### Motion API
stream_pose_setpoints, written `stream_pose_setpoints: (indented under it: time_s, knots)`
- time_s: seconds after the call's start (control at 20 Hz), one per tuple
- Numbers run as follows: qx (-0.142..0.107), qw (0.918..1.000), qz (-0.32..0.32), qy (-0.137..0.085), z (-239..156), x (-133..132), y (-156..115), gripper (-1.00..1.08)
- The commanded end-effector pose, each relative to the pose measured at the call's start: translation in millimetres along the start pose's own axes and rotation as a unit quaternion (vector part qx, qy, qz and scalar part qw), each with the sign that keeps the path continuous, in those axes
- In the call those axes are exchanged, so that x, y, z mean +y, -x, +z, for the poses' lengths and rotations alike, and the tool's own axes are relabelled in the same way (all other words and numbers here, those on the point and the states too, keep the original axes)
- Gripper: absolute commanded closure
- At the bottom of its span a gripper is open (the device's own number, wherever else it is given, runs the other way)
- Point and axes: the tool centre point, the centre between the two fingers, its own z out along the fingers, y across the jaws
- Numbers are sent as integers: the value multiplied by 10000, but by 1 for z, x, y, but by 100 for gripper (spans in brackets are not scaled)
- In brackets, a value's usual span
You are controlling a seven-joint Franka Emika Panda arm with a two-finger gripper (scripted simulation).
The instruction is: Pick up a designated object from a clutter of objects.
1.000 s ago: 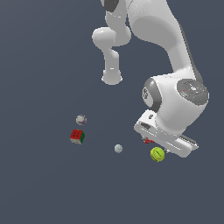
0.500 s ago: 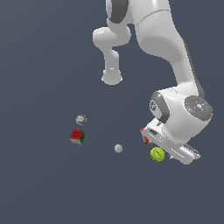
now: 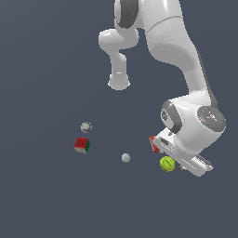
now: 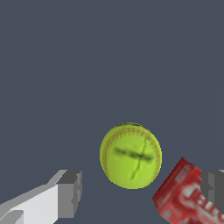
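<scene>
A: Sweeping from the exterior view's left: small grey-white ball with dark marks (image 3: 86,127), just below it a red-and-green puzzle cube (image 3: 82,145). Further right, alone, a small plain white ball (image 3: 125,158).

B: Then the crowded corner. Red can with white lettering (image 3: 154,143), half tucked behind the white arm's wrist, and just beside it the yellow-green softball with the curved stitched seam (image 3: 167,163), resting on the dark floor under the hand.

A: Wrist view now: same ball (image 4: 131,155) sitting between the two grey fingertips, touching neither. Gripper (image 4: 142,192) spread wide, holding nothing. Left finger (image 4: 69,192) well clear; right finger (image 4: 213,187) partly behind the can (image 4: 186,197).

B: Tight there. Can almost against the ball, right in the closing path.

A: Probably light, slightly springy, fuzzy enough to resist slipping. Round though, so likely to roll or squirt out if pinched off-centre.

B: Best taken across the widest part, pads on opposite sides, low enough to straddle the middle.
</scene>
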Motion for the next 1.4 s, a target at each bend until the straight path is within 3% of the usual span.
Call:
stream_pose_setpoints:
  time_s: [0.0, 0.45, 0.75, 0.8, 1.35]
  knots:
    - [0, 10000, 2, 1, 3, 0, 0, -92]
    - [3, 10000, 17, -1, 45, 1, 1, -92]
    - [3, 10000, 20, -2, 50, 0, 0, -92]
    - [3, 10000, 20, -2, 50, 0, 0, 108]
    - [0, 10000, 19, 2, 50, 0, 0, 108]
